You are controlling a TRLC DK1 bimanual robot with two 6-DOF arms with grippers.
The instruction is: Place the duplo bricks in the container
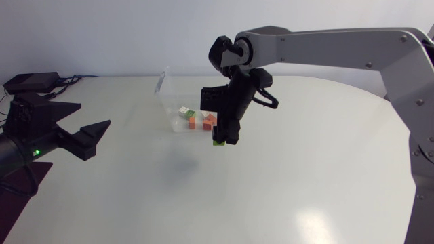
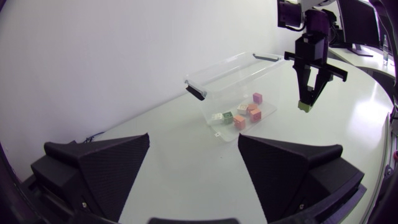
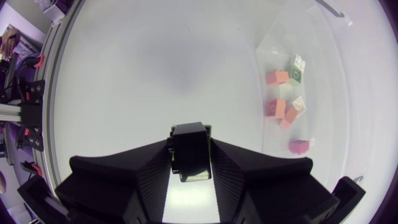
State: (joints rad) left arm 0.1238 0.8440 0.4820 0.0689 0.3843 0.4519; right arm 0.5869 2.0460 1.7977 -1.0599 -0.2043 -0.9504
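My right gripper (image 1: 220, 139) hangs above the table just in front of the clear plastic container (image 1: 168, 95), shut on a small lime-green duplo brick (image 1: 218, 143). In the right wrist view the brick (image 3: 191, 157) sits clamped between both fingers, high over the bare tabletop, with the container (image 3: 339, 81) off to one side. Several bricks (image 1: 196, 120) in orange, pink, green and white lie on the container's floor. My left gripper (image 2: 194, 149) hangs above the table's left edge, open with nothing between its fingers; ahead of it stand the container (image 2: 217, 68) and the right gripper (image 2: 305, 102).
The container has no lid on it, and a black latch (image 2: 195, 92) shows at its near end. The white tabletop (image 1: 305, 176) stretches bare in front of and to the right of the container.
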